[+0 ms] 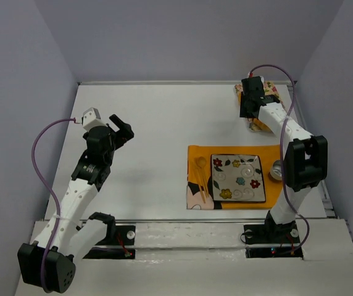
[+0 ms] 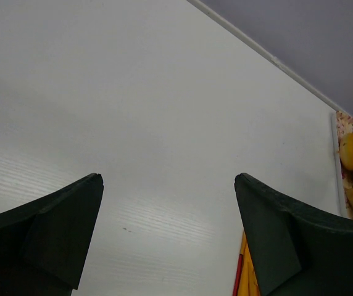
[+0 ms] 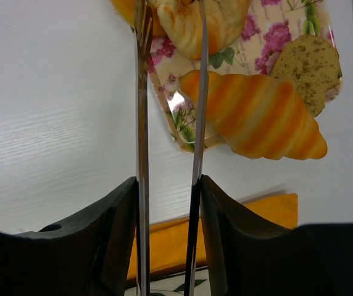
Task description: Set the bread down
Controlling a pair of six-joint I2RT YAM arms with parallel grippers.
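My right gripper (image 3: 167,182) is shut on a pair of metal tongs (image 3: 142,123), which reach forward over a flowered tray (image 3: 182,126). The tong tips sit on either side of the bread (image 3: 226,18), a pale golden bun cut off by the top edge of the right wrist view. Whether the tips squeeze it I cannot tell. From above, the right gripper (image 1: 250,102) hangs over the tray (image 1: 269,92) at the far right, hiding the bread. My left gripper (image 1: 124,131) is open over bare table, and its wrist view shows nothing inside the left gripper (image 2: 168,179).
An elongated orange ridged loaf (image 3: 257,117) and a brown speckled slice (image 3: 309,61) lie on the tray beside the bread. Nearer me an orange cloth (image 1: 195,185) carries a square flowered plate (image 1: 238,179) and some long orange utensils (image 1: 200,162). A metal cup (image 1: 277,169) stands by the right arm.
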